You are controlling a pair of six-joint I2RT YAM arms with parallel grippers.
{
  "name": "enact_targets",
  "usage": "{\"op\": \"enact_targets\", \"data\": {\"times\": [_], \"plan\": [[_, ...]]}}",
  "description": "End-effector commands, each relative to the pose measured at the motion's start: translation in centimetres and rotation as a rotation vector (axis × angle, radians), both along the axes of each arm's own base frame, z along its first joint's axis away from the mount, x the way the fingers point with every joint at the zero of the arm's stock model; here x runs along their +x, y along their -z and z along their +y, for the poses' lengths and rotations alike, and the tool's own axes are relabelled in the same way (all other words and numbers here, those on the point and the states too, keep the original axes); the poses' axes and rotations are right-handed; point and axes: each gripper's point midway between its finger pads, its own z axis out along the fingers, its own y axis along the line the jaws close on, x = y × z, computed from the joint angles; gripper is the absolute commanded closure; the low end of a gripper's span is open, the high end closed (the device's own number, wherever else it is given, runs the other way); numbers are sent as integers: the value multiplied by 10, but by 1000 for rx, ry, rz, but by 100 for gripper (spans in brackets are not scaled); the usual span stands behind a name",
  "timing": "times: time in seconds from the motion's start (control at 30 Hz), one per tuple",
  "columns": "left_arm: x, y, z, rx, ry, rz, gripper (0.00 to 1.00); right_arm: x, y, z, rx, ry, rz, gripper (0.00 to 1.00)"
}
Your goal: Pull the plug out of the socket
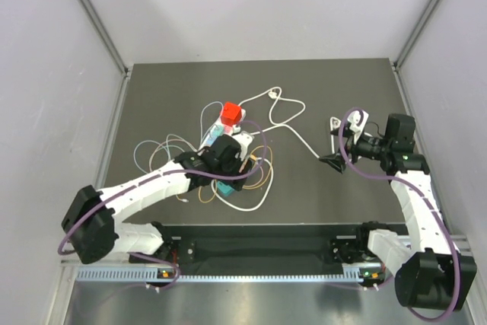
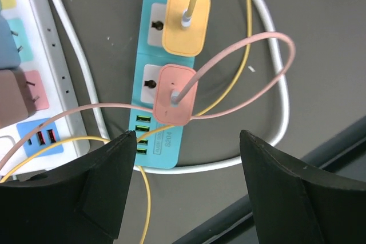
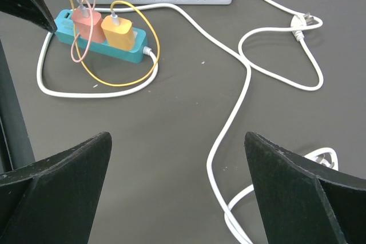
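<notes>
Pink plug [image 2: 174, 95] sits pushed into the teal power strip [image 2: 150, 54], in the socket next to the strip's row of small green ports. A yellow plug [image 2: 186, 21] fills the other socket, toward the end where the strip's white cord comes out. The task names only one plug, and I judge the pink one to be meant, because it lies centred ahead of the left claw [image 2: 187, 141].

That claw hangs over the strip's green-port end, wide open and holding nothing, and the pink plug lies just beyond the gap between its fingers. In the left wrist view the strip's long axis runs away from the claw with a slight tilt, so the fingers stand on either side of the strip's width. A short reach forward and down would probably bring them to the plug's two flat sides.

A pink cord [image 2: 274, 38] leaves the plug's face and loops back over the strip, and it may get caught in the grip.

The right claw [image 3: 177, 138] is also open and empty. It is well apart from the strip, off past its corded end, with bare tabletop [image 1: 350, 97] and loose white cable between them. The left arm is plainly the nearer one. The pull should go straight up off the strip, which may lift with the plug unless it is held down.
</notes>
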Motion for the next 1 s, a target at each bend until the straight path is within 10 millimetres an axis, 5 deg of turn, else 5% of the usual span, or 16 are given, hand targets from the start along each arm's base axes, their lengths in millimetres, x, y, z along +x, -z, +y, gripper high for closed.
{"op": "enact_targets", "data": {"times": [0.0,0.6,0.97], "plan": [[20,-11,-2,53,-52,-91,24,5,-18,-1,3,-25,-74,0],[36,22,-26,141,-19,-46,43,5,-17,-2,1,-25,-63,0],[33,39,-24,180,-2,-12,52,5,-18,-3,6,-26,-60,0]]}}
